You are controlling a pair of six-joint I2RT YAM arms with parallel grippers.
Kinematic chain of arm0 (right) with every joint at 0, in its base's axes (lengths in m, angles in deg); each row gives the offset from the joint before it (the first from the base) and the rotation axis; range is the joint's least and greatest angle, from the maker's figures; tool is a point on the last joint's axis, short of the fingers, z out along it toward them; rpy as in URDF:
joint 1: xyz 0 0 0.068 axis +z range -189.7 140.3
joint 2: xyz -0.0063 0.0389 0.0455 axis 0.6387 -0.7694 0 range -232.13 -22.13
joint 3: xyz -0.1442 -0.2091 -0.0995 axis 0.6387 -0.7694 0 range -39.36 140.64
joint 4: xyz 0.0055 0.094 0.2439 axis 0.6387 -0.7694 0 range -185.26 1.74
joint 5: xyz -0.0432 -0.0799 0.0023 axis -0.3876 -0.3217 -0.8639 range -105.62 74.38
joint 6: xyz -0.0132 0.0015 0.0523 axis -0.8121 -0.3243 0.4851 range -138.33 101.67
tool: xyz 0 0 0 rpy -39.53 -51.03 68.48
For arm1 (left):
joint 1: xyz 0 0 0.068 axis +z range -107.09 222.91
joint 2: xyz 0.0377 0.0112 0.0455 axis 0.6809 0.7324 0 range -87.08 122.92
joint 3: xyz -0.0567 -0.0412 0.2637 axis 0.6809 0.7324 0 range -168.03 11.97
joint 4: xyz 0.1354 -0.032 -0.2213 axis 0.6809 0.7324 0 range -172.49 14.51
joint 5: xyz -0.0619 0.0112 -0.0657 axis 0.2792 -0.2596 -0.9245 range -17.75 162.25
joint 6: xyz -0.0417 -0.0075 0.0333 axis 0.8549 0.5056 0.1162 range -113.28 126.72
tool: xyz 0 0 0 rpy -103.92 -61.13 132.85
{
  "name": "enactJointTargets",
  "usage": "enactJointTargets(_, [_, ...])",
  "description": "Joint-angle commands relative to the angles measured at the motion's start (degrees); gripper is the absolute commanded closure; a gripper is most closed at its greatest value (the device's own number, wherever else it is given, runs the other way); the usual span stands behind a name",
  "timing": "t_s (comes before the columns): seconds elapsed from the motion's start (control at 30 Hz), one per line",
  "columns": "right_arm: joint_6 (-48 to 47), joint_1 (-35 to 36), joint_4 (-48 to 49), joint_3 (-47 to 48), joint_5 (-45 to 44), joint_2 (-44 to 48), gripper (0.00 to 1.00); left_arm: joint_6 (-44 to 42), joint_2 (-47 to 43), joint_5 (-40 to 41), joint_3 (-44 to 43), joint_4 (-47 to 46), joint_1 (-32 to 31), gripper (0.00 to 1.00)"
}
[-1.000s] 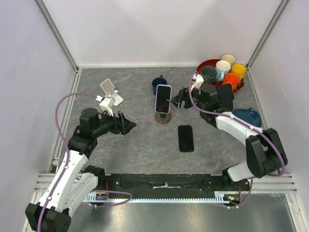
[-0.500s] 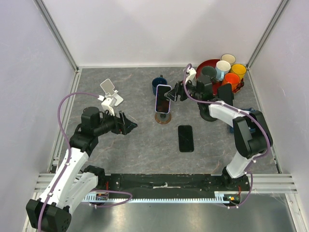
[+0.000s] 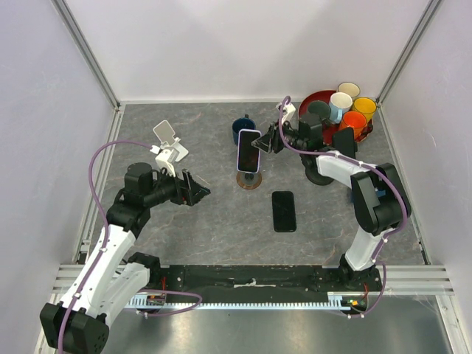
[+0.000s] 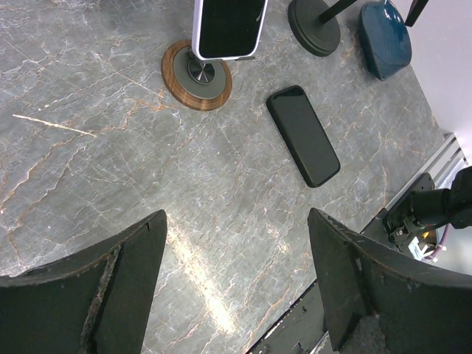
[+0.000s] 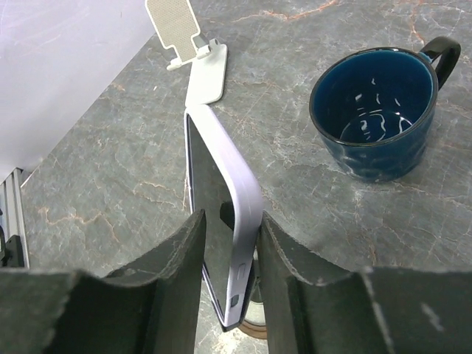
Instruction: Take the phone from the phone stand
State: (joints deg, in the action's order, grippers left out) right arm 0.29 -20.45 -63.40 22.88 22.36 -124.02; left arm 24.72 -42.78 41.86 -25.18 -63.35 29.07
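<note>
While the left gripper [image 3: 195, 189] hovers over bare grey stone left of the table's middle, its jaws spread wide and holding nothing, the right arm reaches across to the middle of the table. The left wrist view shows that left gripper [image 4: 237, 221] as two dark fingers set far apart above the tabletop.

The phone [image 3: 249, 150], in a pale lilac case, stands upright on the phone stand [image 3: 248, 180], a round wooden base near the table's centre, slightly toward the far edge. The right gripper [image 3: 264, 144] meets the phone's upper right side. From the right wrist, the phone [image 5: 221, 177] fills the gap in the right gripper [image 5: 230, 236], one finger against the screen and the other against the back, so the jaws look pinched on it.

A blue mug [image 3: 242, 129] sits just beyond the phone, toward the far edge. A black phone [image 3: 284, 211] lies flat on the stone, nearer the near edge. A white folding stand [image 3: 169, 141] rests toward the left edge. A red tray [image 3: 306, 99] of coloured cups fills the far right corner.
</note>
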Motion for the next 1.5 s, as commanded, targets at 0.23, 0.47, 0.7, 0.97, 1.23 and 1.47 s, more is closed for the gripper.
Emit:
enactJointTargets(0.23, [-2.1, -0.3, 2.8, 3.7, 4.7, 0.6, 0.87, -1.2, -0.5, -1.9, -0.2, -2.5, 0.4, 0.17])
enactJointTargets(0.47, [-2.2, -0.3, 4.5, 4.0, 6.7, 1.8, 1.0, -1.2, -0.7, -2.1, -0.2, -2.5, 0.3, 0.17])
enactJointTargets(0.7, [-2.3, -0.2, 3.6, 5.5, 6.6, 3.7, 1.0, -1.2, -1.0, -2.1, -0.1, -2.5, 0.3, 0.17])
enactJointTargets(0.97, [-0.6, -0.3, 2.9, 7.1, 6.3, 7.6, 1.0, -1.2, -1.4, -2.3, 0.0, -2.5, 0.4, 0.17])
enactJointTargets(1.23, [1.1, 0.1, -1.3, 6.2, 5.5, 14.5, 1.0, -1.1, -1.9, -2.3, 0.1, -2.5, 0.4, 0.17])
enactJointTargets(1.47, [2.1, 2.2, -14.1, 2.5, 2.2, 22.3, 1.0, -1.1, -2.5, -2.3, 0.1, -2.5, 0.3, 0.17])
